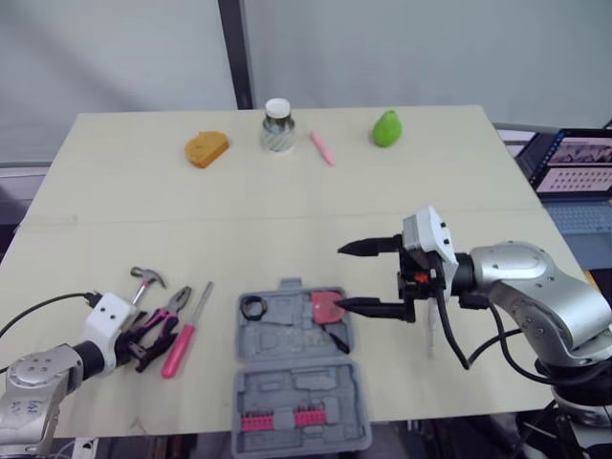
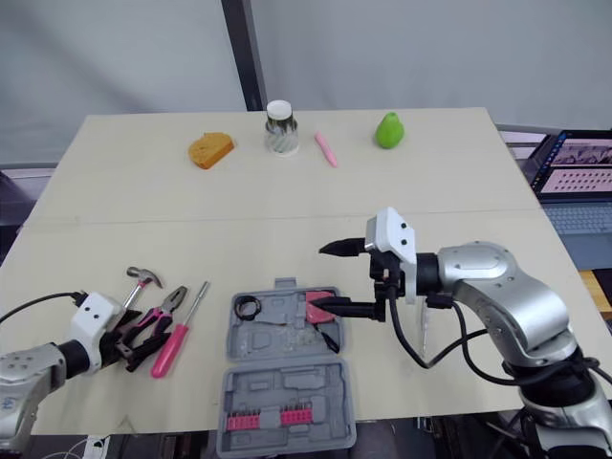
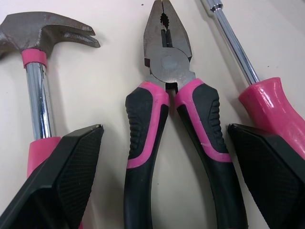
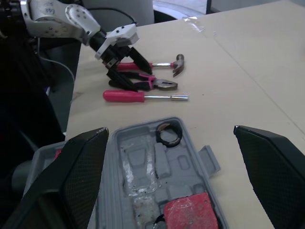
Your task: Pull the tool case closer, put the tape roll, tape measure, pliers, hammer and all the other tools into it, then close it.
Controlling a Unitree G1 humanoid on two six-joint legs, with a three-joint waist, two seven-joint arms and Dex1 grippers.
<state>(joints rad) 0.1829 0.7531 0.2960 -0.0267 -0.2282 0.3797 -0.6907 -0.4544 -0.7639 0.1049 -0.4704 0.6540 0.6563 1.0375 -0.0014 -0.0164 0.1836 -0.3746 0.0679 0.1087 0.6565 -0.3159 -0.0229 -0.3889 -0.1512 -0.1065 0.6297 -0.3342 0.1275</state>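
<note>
Two pincers stand wide open, gripping nothing. We locate the left pincer [image 1: 145, 346] at lower left, its fingers straddling the pliers [image 1: 168, 312] handles, between hammer [image 1: 146, 278] and screwdriver [image 1: 184, 337]. The right pincer [image 1: 340, 277] hovers over the open tool case [image 1: 296, 387] at lower centre, which contains the tape roll [image 1: 253, 307] and tape measure [image 1: 326, 306].

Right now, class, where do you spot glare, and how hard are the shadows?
Left wrist view: bright streaks of glare run down the chrome shafts of the hammer and screwdriver; the pliers cast only a thin, soft shadow. Left eye view: the table is evenly lit, with no hard shadows around the tool case.
</note>
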